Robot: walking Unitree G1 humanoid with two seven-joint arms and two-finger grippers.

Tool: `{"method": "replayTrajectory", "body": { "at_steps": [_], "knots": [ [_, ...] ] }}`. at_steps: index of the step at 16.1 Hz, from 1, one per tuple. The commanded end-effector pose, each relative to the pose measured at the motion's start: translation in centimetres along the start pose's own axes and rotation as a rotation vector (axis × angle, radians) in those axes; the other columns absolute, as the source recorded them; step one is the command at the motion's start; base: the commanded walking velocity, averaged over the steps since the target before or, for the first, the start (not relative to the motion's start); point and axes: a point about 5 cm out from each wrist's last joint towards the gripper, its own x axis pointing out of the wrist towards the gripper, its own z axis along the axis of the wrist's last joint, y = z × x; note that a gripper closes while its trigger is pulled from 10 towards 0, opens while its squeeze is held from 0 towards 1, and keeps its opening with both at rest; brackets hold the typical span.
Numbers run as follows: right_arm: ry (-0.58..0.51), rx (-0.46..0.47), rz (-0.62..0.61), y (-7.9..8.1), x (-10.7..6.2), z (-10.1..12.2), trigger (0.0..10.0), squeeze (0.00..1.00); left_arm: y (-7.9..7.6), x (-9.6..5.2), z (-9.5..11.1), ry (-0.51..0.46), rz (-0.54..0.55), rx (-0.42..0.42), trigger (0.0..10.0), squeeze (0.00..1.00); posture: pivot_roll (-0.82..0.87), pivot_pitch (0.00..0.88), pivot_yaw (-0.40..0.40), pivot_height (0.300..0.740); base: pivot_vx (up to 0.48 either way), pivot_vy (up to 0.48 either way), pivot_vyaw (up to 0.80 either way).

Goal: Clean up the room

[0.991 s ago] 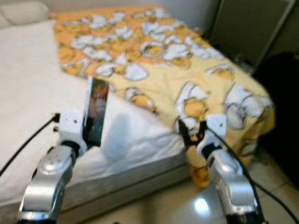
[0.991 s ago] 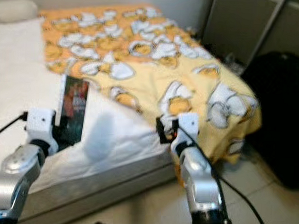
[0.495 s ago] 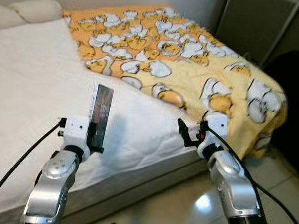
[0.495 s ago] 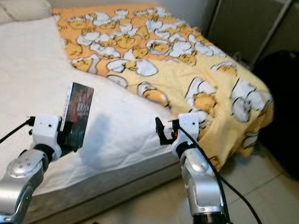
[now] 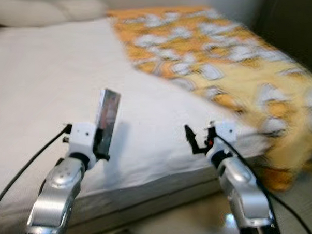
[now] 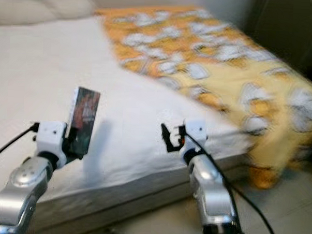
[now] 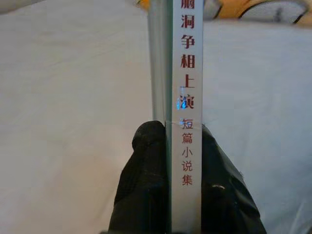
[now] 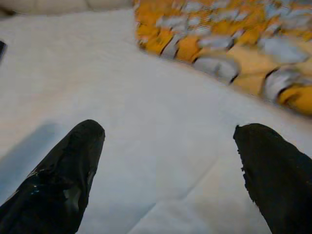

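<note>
Over the near edge of the bed point(image 5: 38, 81), your left gripper point(image 5: 99, 144) holds a thin book point(image 5: 107, 119) upright, its lower end pinched between the two black fingers point(image 7: 146, 185). From the left wrist camera you see the book's pale spine facing you, printed with red Chinese characters, and the fingers are closed tight on either side of it. The book stands clear above the white sheet, not touching it. Your right gripper point(image 5: 198, 140) hovers just beside the mattress edge, well apart from the book, with its fingers point(image 8: 63, 180) spread wide and nothing between them. Beyond it, a yellow blanket point(image 6: 210, 52) with white and orange cartoon figures covers the far right part of the bed and drapes over its corner. Two pale pillows point(image 6: 41, 8) lie at the head of the bed.
</note>
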Motion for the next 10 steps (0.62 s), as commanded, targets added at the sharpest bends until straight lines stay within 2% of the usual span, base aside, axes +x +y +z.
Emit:
{"method": "replayTrajectory", "body": {
  "at_steps": [1, 6, 7, 9, 10],
  "knots": [
    [-0.013, 0.004, 0.001, -0.03, 0.09, 0.41, 10.0, 0.0, 0.05, 0.05, 1.06, -0.047, -0.001, 0.012, 10.0, 0.0, 0.01, 0.006, 0.006, 0.74, 0.0, 0.435, 0.59],
    [-0.015, -0.004, 0.01, -0.08, 0.04, 0.51, 10.0, 0.0, -0.04, 0.09, 1.23, -0.055, -0.005, 0.007, 10.0, 0.0, 0.01, 0.005, 0.007, 0.74, 0.0, 0.41, 0.7],
    [-0.015, -0.005, 0.011, -0.06, 0.04, 0.49, 10.0, 0.0, -0.03, 0.11, 1.35, -0.06, -0.005, 0.007, 10.0, 0.0, 0.01, 0.005, 0.008, 0.74, 0.0, 0.0, 0.8],
    [-0.016, -0.004, 0.008, 0.01, 0.05, 0.49, 10.0, 0.0, 0.02, 0.15, 1.62, -0.07, 0.003, 0.038, 10.0, 0.0, 0.01, 0.006, 0.007, 0.74, 0.0, -0.48, 0.68],
    [-0.026, 0.012, 0.001, 0.01, 0.06, 0.55, 10.0, 0.0, 0.02, 0.16, 1.64, -0.07, 0.004, 0.032, 10.0, 0.0, 0.01, 0.006, 0.009, 0.74, 0.0, -0.48, 0.0]
  ]
}}
